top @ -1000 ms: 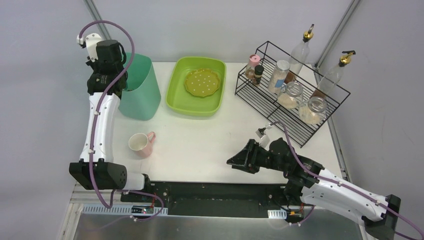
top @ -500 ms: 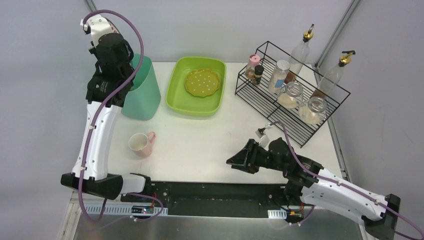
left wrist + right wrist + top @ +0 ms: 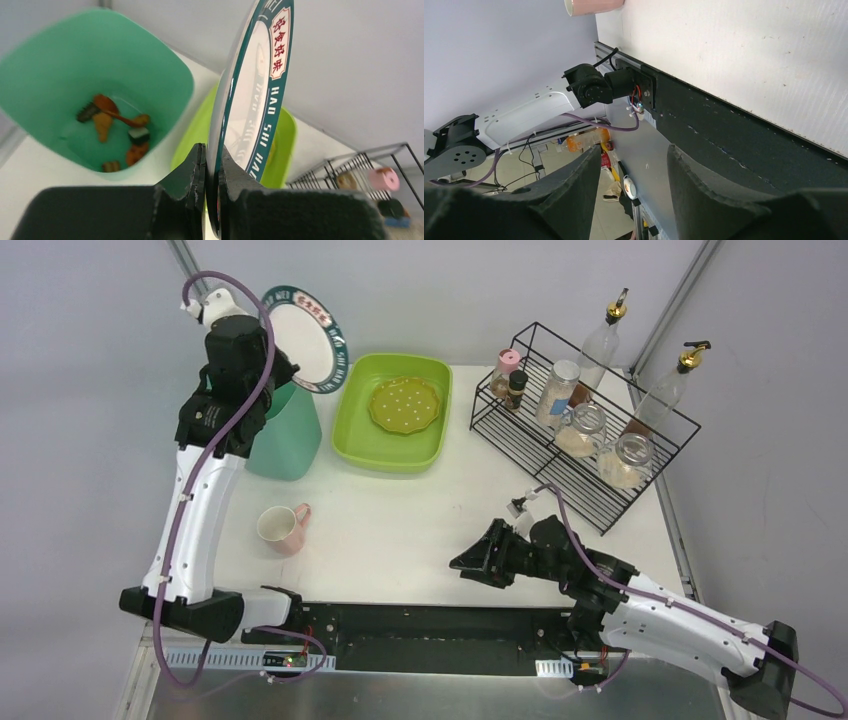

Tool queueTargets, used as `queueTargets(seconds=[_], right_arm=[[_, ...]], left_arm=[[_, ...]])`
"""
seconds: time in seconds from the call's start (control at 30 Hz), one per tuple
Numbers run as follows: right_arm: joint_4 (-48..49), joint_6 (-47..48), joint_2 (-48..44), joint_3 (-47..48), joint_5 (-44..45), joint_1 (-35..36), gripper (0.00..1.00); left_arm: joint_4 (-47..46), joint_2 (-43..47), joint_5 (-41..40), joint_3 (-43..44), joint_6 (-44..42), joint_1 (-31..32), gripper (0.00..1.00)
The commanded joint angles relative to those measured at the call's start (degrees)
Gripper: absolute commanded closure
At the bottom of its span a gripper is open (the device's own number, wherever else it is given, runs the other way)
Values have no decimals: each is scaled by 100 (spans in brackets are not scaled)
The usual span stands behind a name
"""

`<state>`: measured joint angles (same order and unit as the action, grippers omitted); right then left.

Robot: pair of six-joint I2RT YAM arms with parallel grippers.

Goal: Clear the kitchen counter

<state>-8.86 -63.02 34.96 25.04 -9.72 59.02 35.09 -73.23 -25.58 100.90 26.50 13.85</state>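
Two narrow fingertips are doing all the holding: the left gripper (image 3: 212,165) is pinching the plate (image 3: 250,100) by its rim, closed down to the plate's thickness, and is carrying it nearly on edge above the mint bin (image 3: 290,440), where food scraps (image 3: 117,130) are lying. With so little purchase, a quick swing is risking the plate pivoting or slipping free and dropping onto the bin's rim or the kitchen counter (image 3: 400,530) (the white tabletop lying under everything). Whether crumbs are clinging to the plate's face I cannot tell from this edge-on view. A pink mug (image 3: 283,528) is waiting on the counter beside the left arm. Just right of the bin, the lime tub (image 3: 390,462) is sitting close, so a careless lowering is likely to be knocking its wall or the dish (image 3: 405,405) inside. Further right, the right gripper (image 3: 629,185) is hovering spread apart and empty over the counter, well apart from the wire rack (image 3: 545,455).
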Motion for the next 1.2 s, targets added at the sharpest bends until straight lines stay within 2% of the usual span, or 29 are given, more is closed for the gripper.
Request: queueTargets(seconds=[0.0,0.17,0.43,0.87,1.17], right_arm=[[267,-90,107,74,-29,14,46],[232,-101,106,91,-40,20,46],[307,-143,68,-46,25,19,46],[329,-153,-56,-148,-73,21,46],[110,-142,-347,-217,-66,21,45]], left_arm=[[-181,-383,1449,-244,1139,22,100],[-558,-934,1984,-521,1514,30,100],[-626,-2075,2355,-138,1751,101,100],[-626,-3587,1804,284,2598,274,100],[-735,-4569,1763,852,2987,278,100]])
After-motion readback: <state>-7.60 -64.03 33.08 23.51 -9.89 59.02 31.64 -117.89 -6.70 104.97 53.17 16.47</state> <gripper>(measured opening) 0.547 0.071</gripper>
